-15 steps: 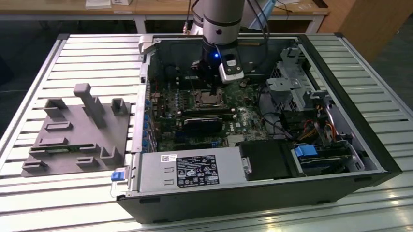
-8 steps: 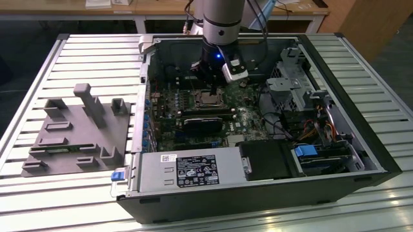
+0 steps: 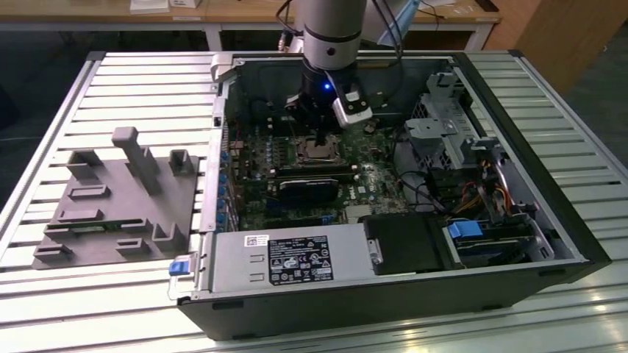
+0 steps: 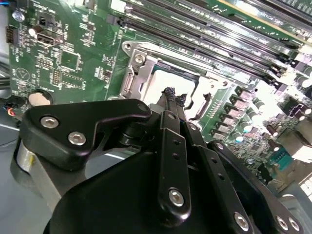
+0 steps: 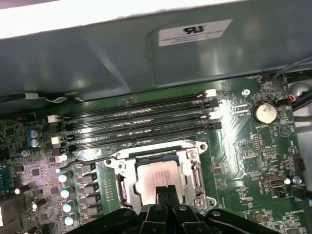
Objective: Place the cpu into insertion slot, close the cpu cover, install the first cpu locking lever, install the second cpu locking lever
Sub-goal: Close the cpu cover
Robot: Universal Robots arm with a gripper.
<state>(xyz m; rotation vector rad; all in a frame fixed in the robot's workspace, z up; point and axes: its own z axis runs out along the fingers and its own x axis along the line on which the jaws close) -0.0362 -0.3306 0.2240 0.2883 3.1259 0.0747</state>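
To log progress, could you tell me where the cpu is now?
In both wrist views the cpu sits in the insertion slot, framed by the cpu cover, beside the memory slots, under the gripper.

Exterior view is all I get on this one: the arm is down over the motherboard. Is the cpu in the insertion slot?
Observer: Yes. In the first wrist view the cpu lies flat in the insertion slot, with its pale top facing up.
Operator: And the cpu cover, up or down?
Observer: Down, as far as that view shows. The cpu cover lies as a silvery frame around the chip.
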